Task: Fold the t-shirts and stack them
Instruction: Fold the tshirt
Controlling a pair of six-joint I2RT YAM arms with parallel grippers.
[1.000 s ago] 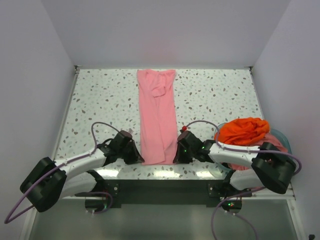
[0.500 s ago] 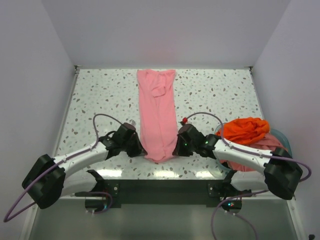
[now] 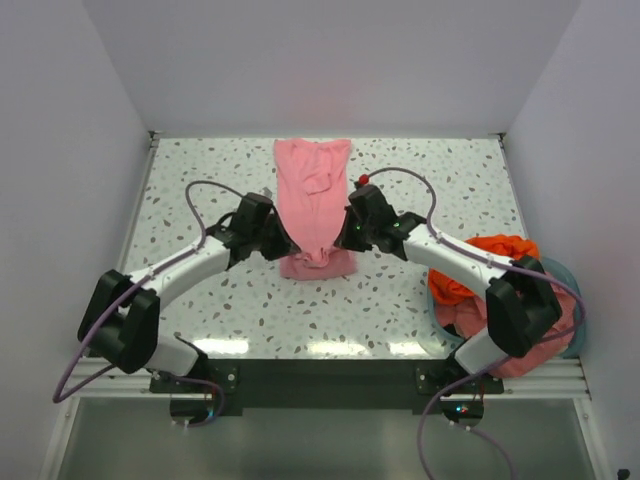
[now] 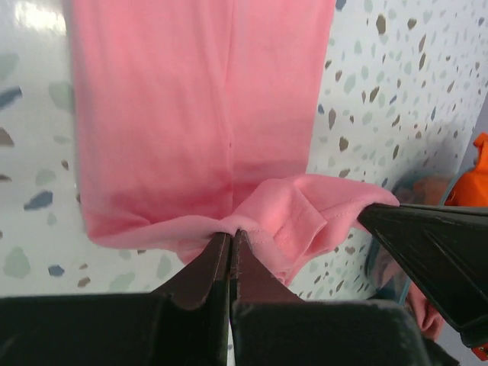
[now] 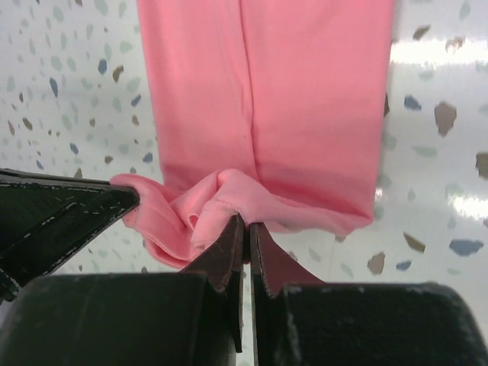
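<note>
Both arms have carried the near hem of the light pink t-shirt from the near edge toward the far edge. The shirt lies along the middle of the worktop, its collar end at the far edge. The left gripper and right gripper each pinch the hem, closed tight. I think they should advance evenly, keep the hem taut, and lay it square.

You have three t-shirts to count: one light pink shirt, one orange-red shirt and one salmon-pink shirt. You have one teal basket and one speckled tabletop. You have two arms, the left arm and the right arm. There are two pincers, one per arm: the left pincer and the right pincer. Each pincer shows two fingers.
</note>
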